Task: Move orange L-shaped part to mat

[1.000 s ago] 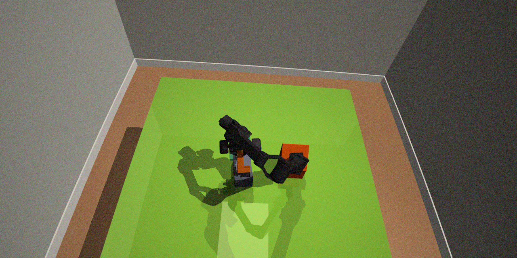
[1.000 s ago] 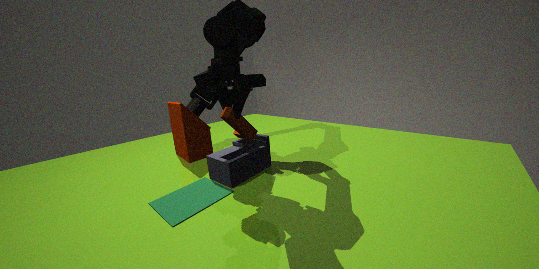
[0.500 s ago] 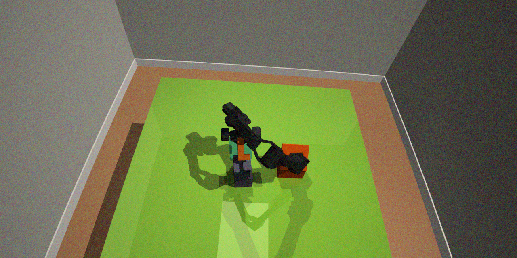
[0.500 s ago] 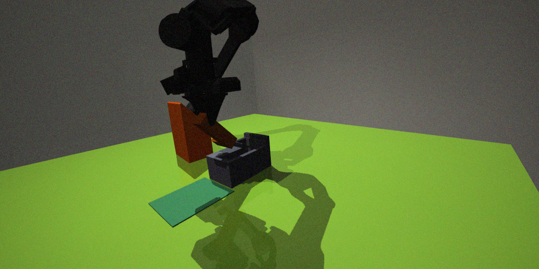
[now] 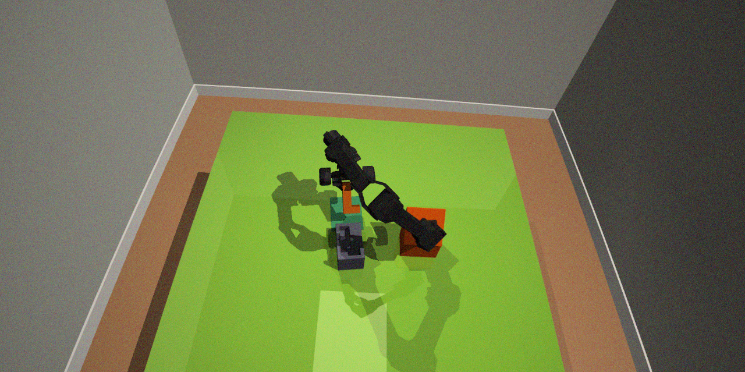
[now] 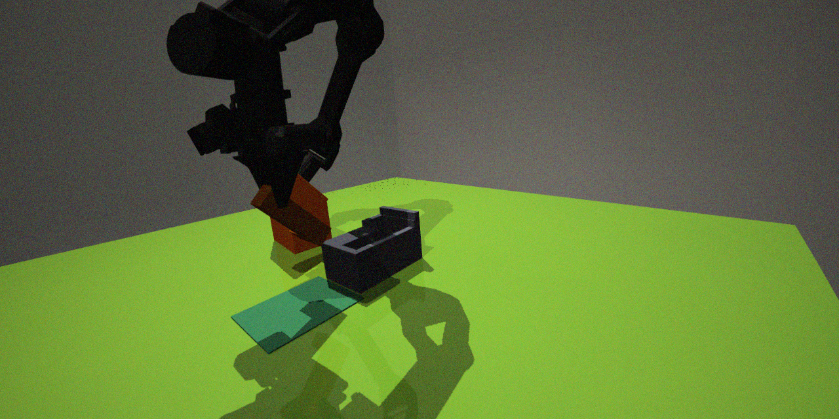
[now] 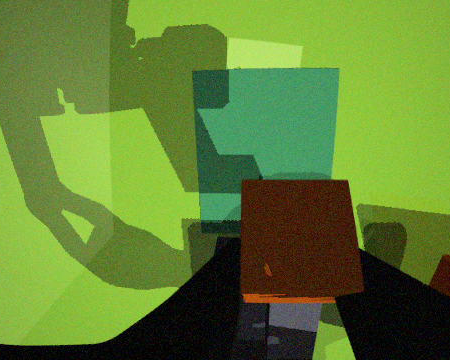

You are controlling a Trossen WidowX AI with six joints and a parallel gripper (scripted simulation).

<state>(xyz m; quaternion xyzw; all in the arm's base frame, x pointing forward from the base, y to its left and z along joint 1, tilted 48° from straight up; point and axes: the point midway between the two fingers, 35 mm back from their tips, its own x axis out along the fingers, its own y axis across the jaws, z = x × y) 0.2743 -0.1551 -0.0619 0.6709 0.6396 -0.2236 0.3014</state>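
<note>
The orange L-shaped part (image 5: 347, 199) (image 6: 301, 221) (image 7: 301, 235) is out of the grey tray (image 5: 350, 262) (image 6: 345, 263) (image 7: 292, 316) and held in the air, tilted. In the exterior view its pinched end is higher and its other end slopes down toward the tray. My gripper (image 5: 344, 182) (image 6: 283, 204) (image 7: 285, 250) is shut on it near the raised end. The green mat (image 5: 336, 204) (image 6: 263, 313) (image 7: 285, 120) lies flat beside the tray, below the part. The tray's pocket shows dark and empty. The wrist view shows mainly the part's end face, hiding the rest.
A large orange block (image 5: 432, 214) (image 6: 316, 202) (image 7: 447, 280) stands beside the tray at the arm's base, partly behind the held part in the exterior view. The tray's walls rise above the mat, close to the part's lower end. Arm shadows cross the mat and the bright green surface.
</note>
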